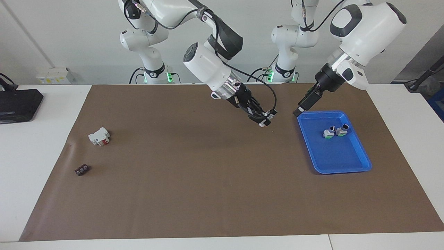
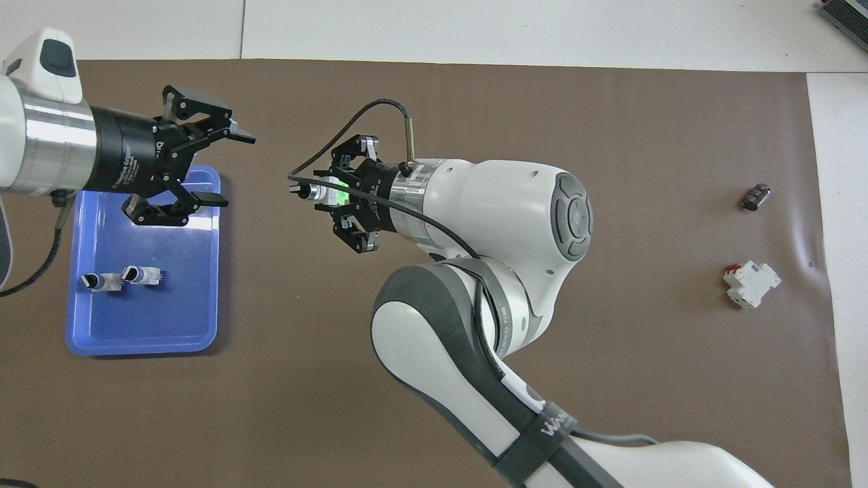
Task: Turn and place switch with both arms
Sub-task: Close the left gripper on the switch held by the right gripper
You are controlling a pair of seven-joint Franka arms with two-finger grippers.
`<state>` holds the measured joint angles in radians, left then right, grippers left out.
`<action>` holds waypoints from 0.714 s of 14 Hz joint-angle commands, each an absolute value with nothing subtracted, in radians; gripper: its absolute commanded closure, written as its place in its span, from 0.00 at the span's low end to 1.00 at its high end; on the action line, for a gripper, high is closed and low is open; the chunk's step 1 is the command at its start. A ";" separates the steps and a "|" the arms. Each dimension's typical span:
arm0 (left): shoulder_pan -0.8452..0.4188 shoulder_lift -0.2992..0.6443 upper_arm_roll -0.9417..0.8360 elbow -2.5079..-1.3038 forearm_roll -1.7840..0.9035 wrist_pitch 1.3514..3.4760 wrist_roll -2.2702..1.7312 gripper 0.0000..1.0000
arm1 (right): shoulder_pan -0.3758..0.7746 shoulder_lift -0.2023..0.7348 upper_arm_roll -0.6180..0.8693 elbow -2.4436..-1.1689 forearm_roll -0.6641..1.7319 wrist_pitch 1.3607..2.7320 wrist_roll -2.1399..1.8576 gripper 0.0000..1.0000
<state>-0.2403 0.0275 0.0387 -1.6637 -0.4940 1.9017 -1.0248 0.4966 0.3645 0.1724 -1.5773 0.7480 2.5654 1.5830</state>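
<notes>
The left gripper (image 2: 227, 169), matte black with angular linkages, hangs with fingers spread wide and empty over the rim of the glossy blue plastic tray (image 2: 203, 339), its tips turned toward the right gripper (image 2: 319, 193). That one is clamped on the small white-grey plastic switch (image 2: 324, 192), whose green end sits by its palm and whose black round knob points at the left gripper, above the brown mat (image 2: 475, 102).

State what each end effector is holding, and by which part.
The right end effector holds a switch by its green end, knob pointing out. The left end effector is open and holds nothing.
</notes>
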 commanded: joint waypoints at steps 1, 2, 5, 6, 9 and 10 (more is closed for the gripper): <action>-0.285 -0.003 0.048 -1.715 -0.506 1.947 -1.181 0.24 | 0.500 0.367 0.172 -1.578 0.727 2.582 1.601 1.00; -0.291 -0.003 0.048 -1.717 -0.508 1.950 -1.222 0.30 | 0.500 0.367 0.172 -1.578 0.727 2.582 1.600 1.00; -0.299 -0.024 0.048 -1.762 -0.508 1.982 -1.319 0.41 | 0.500 0.367 0.172 -1.578 0.727 2.582 1.600 1.00; -0.302 -0.031 0.048 -1.779 -0.508 1.993 -1.351 0.42 | 0.500 0.367 0.172 -1.578 0.727 2.582 1.600 1.00; -0.331 -0.035 0.048 -1.795 -0.508 2.043 -1.445 0.46 | 0.502 0.367 0.172 -1.582 0.727 2.582 1.598 1.00; -0.336 -0.037 0.048 -1.798 -0.508 2.058 -1.466 0.47 | 0.502 0.367 0.172 -1.582 0.727 2.582 1.598 1.00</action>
